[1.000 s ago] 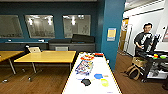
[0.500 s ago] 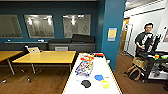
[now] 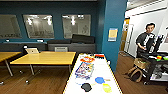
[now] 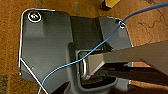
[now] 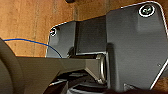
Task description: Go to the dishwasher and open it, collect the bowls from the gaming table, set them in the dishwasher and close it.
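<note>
The gaming table [image 3: 105, 71], long with a white top, runs away from me at lower centre in the head view. Near its close end lie three bowls: a blue bowl [image 3: 99, 80], a black bowl [image 3: 86, 87] and a yellow-green bowl [image 3: 107, 88]. Colourful packets and boxes [image 3: 85, 67] cover the table's middle and far part. The dishwasher is out of view. In both wrist views the robot's own dark plate hangs over brown wooden floor.
Yellow tables [image 3: 45, 58] stand to the left, one with an open laptop [image 3: 32, 51]. A teal pillar [image 3: 112, 32] rises behind the white table. At the right a person [image 3: 145, 41] stands behind a dark cart [image 3: 155, 65], with a bag [image 3: 136, 72] on the floor.
The whole head view has shifted: the white table and the bowls now sit closer and a little further to the right, so the camera has moved forward.
</note>
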Motion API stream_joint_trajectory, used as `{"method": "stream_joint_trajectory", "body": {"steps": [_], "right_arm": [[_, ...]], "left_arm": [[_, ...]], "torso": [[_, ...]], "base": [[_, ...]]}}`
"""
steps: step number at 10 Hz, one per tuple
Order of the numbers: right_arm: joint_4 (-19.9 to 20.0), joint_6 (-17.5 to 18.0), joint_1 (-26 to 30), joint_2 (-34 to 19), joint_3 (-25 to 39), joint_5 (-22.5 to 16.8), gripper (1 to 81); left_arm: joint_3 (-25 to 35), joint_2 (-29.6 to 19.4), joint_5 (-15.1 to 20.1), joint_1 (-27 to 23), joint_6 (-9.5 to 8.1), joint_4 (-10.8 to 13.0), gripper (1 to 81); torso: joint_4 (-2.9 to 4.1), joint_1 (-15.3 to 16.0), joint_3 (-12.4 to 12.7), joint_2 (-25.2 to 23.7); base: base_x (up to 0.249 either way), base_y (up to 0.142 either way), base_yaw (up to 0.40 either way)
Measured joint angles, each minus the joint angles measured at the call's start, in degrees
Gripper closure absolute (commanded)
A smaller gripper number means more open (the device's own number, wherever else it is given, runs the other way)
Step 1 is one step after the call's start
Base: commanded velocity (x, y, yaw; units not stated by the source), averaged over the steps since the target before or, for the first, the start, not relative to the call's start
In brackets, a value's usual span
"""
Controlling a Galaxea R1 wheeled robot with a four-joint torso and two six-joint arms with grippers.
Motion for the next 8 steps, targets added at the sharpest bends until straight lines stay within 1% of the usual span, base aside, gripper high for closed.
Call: {"method": "stream_joint_trajectory", "body": {"steps": [6, 7, 8], "right_arm": [[0.1, 0.0, 0.3, 0.0, 0.0, -0.3, 1.0], [0.1, 0.0, 0.3, 0.0, 0.0, -0.3, 1.0], [0.1, -0.1, 0.5, 0.0, 0.0, -0.3, 1.0]], "left_arm": [[0.0, 0.0, 0.0, 0.0, 0.00, 0.0, 1.0], [0.0, 0.0, 0.0, 0.0, 0.02, 0.0, 1.0], [0.0, 0.0, -0.1, -0.3, 0.00, 0.0, 1.0]], "torso": [[0.00, 0.0, 0.0, 0.0], [0.00, 0.0, 0.0, 0.0], [0.00, 0.1, 0.0, 0.0]], "base": [[0.130, 0.000, 0.000], [0.088, 0.000, 0.000], [0.000, 0.000, 0.000]]}}
